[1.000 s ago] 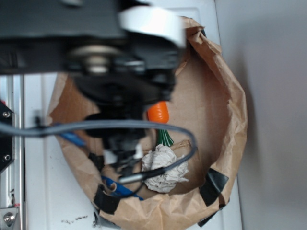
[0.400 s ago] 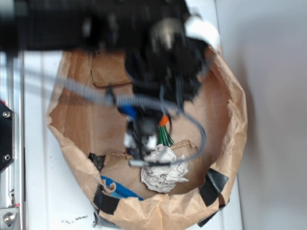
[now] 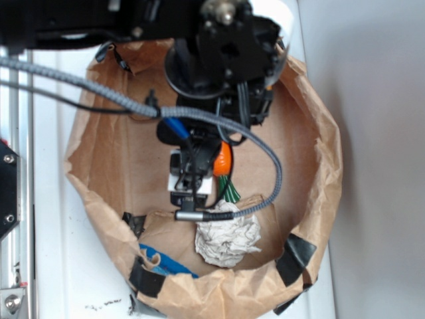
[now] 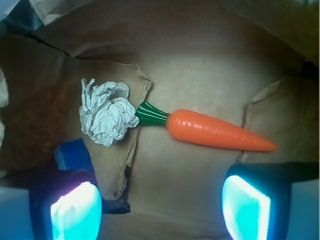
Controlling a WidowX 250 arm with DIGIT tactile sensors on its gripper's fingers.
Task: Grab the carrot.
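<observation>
Brown paper basin (image 3: 312, 153) on a white tabletop (image 3: 60, 279), arm overhead.

From outside, the arm hides most of the carrot (image 4: 210, 130); only some orange and its green stem show. Glossy, tapered, it lies on the basin floor, stem touching a crumpled paper ball (image 4: 106, 118). The gripper (image 4: 160, 202) hovers above, jaws spread wide and empty.

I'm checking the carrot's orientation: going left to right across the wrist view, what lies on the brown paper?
Crumpled white paper ball → carrot's green stem → carrot, tapering to its tip at the right.
</observation>
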